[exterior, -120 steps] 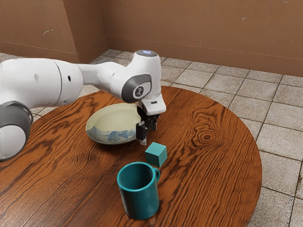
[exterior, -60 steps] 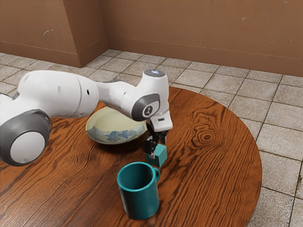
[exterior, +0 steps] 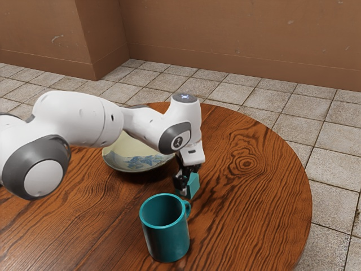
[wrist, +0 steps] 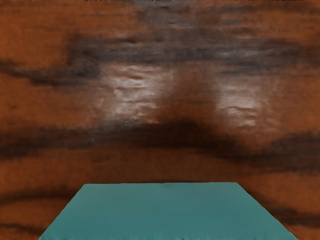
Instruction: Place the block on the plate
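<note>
My gripper (exterior: 189, 184) is low over the table in the exterior view, open around the teal block (exterior: 194, 186). One finger stands at the block's near-left side; the block partly hides the other. Whether either finger touches it cannot be told. The block rests on the wood, and in the wrist view its teal top (wrist: 162, 210) spreads along the lower edge, just under my hand. The shallow cream plate (exterior: 135, 161) with a blue pattern lies toward the exterior view's left, its upper part hidden behind my arm.
A teal mug (exterior: 167, 240) stands close to the block on the near side, its handle toward the block. The round wooden table (exterior: 254, 197) has a curved edge on the exterior view's right, with tiled floor beyond.
From above the table beside the plate, my hand has moved toward the exterior view's right and down to the block. The block, plate and mug have stayed where they were.
</note>
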Motion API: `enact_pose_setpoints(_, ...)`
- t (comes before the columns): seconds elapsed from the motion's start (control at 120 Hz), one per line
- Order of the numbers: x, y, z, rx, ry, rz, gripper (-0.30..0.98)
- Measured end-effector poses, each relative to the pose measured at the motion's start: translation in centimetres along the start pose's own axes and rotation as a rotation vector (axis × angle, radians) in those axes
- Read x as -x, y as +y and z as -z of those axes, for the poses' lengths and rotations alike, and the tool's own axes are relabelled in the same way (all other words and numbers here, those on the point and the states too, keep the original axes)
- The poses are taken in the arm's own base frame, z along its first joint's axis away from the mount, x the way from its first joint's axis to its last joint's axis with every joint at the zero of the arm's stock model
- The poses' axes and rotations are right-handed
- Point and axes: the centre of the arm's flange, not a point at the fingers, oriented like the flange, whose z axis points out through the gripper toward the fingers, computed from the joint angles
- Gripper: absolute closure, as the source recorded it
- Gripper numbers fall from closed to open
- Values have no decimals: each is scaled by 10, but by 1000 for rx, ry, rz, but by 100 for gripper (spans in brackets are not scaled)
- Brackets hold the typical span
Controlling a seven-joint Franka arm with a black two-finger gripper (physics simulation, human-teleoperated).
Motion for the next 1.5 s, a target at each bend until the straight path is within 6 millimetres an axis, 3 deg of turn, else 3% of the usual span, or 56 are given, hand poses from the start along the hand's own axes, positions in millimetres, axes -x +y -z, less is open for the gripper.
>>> enact_pose_setpoints(0.15, 0, -1, 9, -17, 4, -5, 30)
enact_pose_setpoints(0.35, 9, -1, 69, -88, 28, 3, 34)
enact_pose_setpoints(0.5, 41, 4, 131, -132, 44, 44, 35)
enact_pose_setpoints(0.642, 96, 6, 150, -105, 36, 118, 35)
enact_pose_setpoints(0.817, 173, 7, 147, -60, -1, 223, 36)
enact_pose_setpoints(0.917, 199, 4, 140, -42, -25, 260, 36)
enact_pose_setpoints(1.158, 236, -34, 86, -13, -62, 304, 36)
enact_pose_setpoints(1.292, 247, -41, 57, 10, -67, 315, 36)
enact_pose_setpoints(1.367, 247, -42, 48, 18, -66, 316, 36)
enact_pose_setpoints(1.5, 247, -42, 44, 22, -63, 316, 23)
